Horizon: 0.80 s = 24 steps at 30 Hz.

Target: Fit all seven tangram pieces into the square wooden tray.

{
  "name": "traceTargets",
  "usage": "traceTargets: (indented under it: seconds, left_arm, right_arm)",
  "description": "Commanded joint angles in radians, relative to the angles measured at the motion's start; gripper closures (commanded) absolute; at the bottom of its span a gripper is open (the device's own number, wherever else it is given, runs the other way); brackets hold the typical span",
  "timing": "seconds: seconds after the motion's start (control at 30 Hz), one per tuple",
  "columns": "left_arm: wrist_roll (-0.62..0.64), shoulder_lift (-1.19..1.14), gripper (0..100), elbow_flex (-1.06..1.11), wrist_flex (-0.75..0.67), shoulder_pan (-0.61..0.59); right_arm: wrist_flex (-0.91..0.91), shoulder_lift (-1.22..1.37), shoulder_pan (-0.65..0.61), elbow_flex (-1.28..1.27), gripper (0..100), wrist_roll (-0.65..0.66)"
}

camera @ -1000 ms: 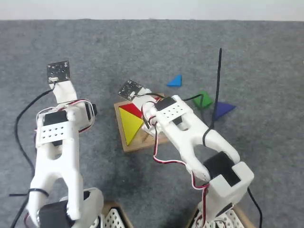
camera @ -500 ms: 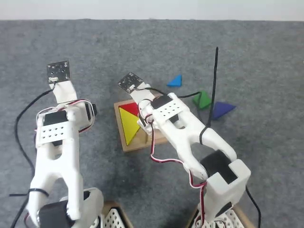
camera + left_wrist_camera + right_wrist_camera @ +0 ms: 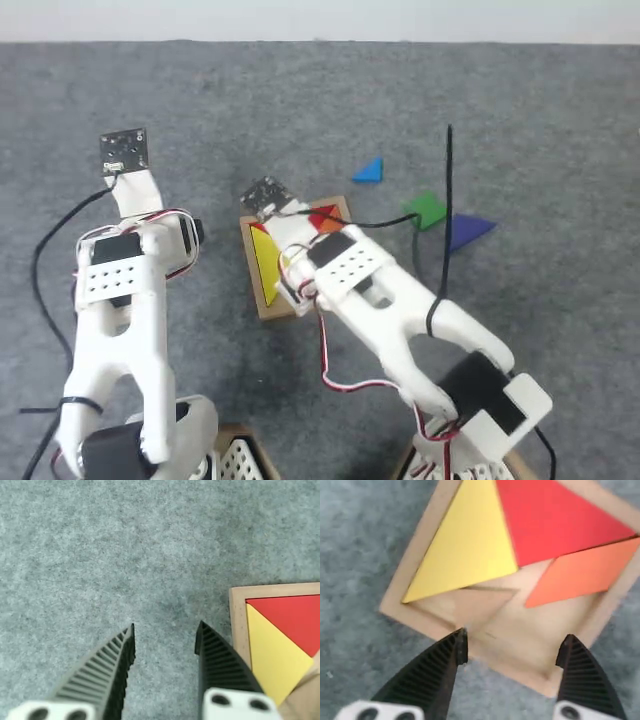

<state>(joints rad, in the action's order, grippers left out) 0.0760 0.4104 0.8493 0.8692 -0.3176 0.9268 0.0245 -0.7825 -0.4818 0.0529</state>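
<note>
The square wooden tray lies mid-table, and my right arm covers part of it. In it lie a yellow triangle, a red triangle and an orange parallelogram, with bare floor beside them. My right gripper hangs open and empty above the tray's near rim. Left of the tray, my left gripper is open over bare carpet, with the tray corner beside it. On the carpet beyond the tray lie a small blue triangle, a green piece and a dark blue triangle.
Grey carpet covers the table. A thin black cable of my right arm crosses the view between the green and dark blue pieces. My left arm stands to the left of the tray. Open carpet stretches along the far side.
My right arm has drawn back toward the near left over the tray, uncovering the orange piece in it. The left arm has kept still.
</note>
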Motion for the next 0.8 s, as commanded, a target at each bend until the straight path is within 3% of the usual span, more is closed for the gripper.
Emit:
traceTargets:
  seconds: [0.0,0.27,0.5,0.77]
  left_arm:
    - [-0.011,0.009,80,-0.005,-0.005,0.005]
    - [-0.011,0.009,80,-0.005,-0.005,0.005]
    - [-0.011,0.009,80,-0.005,-0.005,0.002]
    - [-0.012,0.011,80,-0.005,-0.005,0.005]
  right_arm:
    - [-0.004,-0.064,-0.042,0.006,70.6,-0.018]
    - [-0.004,0.012,-0.038,0.012,70.6,-0.009]
    - [0.002,0.189,0.062,0.15,70.6,-0.009]
    - [-0.002,0.203,0.107,0.233,70.6,-0.009]
